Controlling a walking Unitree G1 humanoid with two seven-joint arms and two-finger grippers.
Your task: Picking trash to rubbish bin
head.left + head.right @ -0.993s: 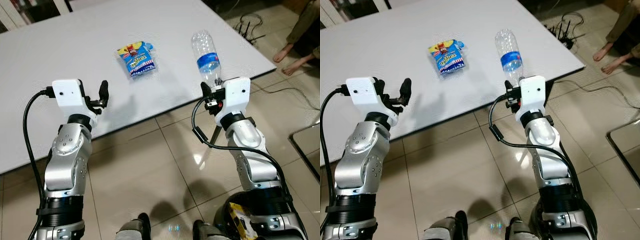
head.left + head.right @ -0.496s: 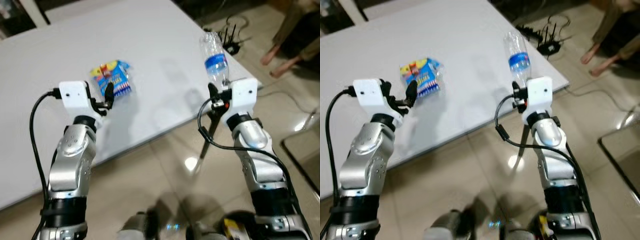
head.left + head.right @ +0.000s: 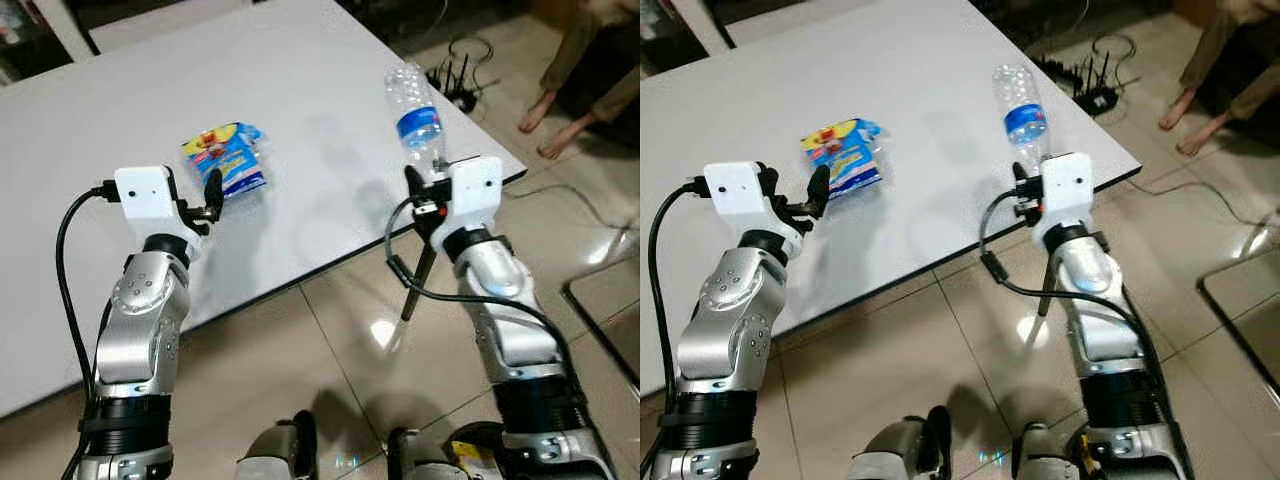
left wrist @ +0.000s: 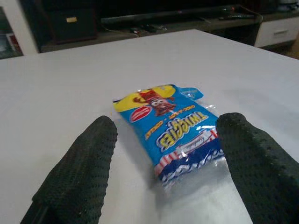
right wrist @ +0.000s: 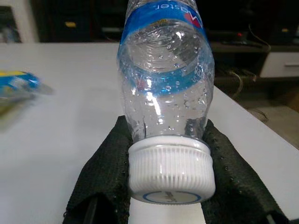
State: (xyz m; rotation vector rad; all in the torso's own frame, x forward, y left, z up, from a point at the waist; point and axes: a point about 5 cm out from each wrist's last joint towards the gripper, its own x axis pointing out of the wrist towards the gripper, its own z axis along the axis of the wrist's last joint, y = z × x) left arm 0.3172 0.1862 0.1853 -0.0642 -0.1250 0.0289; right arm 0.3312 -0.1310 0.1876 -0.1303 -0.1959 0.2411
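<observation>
A clear plastic bottle [image 3: 414,108] with a blue label and white cap [image 5: 170,171] is held cap-end in my right gripper [image 3: 422,184], which is shut on it above the white table's near right edge. A blue and yellow snack packet [image 3: 226,158] lies flat on the table [image 3: 120,100]. My left gripper [image 3: 211,190] hovers open just short of the packet; in the left wrist view its two black fingers [image 4: 77,175] frame the snack packet [image 4: 175,129] without touching it.
Beige tiled floor [image 3: 330,350] lies below the table edge. A person's bare feet [image 3: 545,125] rest on the floor at the far right. A tangle of cables and a power strip [image 3: 455,80] sit beyond the table corner. A black table leg [image 3: 415,285] stands beside my right arm.
The camera has shifted and steadied. My left gripper has drawn close to the snack packet since a second ago. The right gripper keeps its hold on the bottle.
</observation>
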